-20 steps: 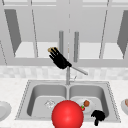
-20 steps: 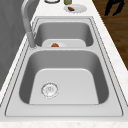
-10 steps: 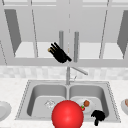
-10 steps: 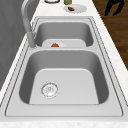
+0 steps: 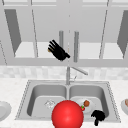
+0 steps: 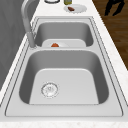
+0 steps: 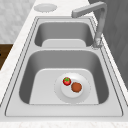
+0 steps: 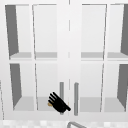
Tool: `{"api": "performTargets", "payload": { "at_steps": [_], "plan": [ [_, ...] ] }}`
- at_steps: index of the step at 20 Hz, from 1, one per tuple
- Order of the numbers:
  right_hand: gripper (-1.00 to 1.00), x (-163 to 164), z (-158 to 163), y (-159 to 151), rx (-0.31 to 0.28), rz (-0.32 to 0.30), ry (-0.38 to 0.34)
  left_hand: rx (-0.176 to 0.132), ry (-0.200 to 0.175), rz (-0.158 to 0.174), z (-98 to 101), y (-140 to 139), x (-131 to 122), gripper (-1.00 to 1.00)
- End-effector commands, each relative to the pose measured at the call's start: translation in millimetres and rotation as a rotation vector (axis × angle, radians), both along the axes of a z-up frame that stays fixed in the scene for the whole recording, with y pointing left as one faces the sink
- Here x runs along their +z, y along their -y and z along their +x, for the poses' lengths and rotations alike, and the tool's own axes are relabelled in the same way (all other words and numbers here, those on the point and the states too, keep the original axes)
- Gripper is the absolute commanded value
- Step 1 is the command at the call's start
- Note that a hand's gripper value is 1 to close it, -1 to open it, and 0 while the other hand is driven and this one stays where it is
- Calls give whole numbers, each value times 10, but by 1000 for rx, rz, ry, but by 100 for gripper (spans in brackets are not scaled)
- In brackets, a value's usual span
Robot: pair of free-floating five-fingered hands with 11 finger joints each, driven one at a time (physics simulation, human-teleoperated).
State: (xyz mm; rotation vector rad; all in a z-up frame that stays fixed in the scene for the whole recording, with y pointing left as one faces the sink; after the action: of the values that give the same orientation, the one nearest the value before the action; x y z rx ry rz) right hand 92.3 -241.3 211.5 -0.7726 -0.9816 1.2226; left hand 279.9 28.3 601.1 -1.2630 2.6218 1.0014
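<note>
Nearest the camera, a red ball (image 5: 67, 114) shows in front of the sink (image 5: 30, 90), and the right robot hand (image 5: 98, 117) hangs just beside it, fingers curled down, clenched on nothing. Behind, a plate (image 7: 72, 87) with a strawberry (image 7: 66, 81) lies in the right basin. Farthest back, the left robot hand (image 5: 58, 51) hovers with straight, spread fingers, released, just left of the cabinet door handle (image 5: 61, 37). Closing from there, it could slip past the handle or bump the glass door.
</note>
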Motion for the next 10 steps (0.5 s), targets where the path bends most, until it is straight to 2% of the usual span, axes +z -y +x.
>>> {"api": "performTargets", "payload": {
  "at_steps": [1,4,7,10],
  "plan": [
    [0,0,0,0,0,0,0,-9,88,-103,167,-22,0,-100],
    [0,0,0,0,0,0,0,-7,111,-96,218,-1,-13,-100],
    [0,0,0,0,0,0,0,12,138,-89,243,1,-29,-100],
    [0,0,0,0,0,0,0,19,133,-83,281,0,-46,-100]
  ]
}}
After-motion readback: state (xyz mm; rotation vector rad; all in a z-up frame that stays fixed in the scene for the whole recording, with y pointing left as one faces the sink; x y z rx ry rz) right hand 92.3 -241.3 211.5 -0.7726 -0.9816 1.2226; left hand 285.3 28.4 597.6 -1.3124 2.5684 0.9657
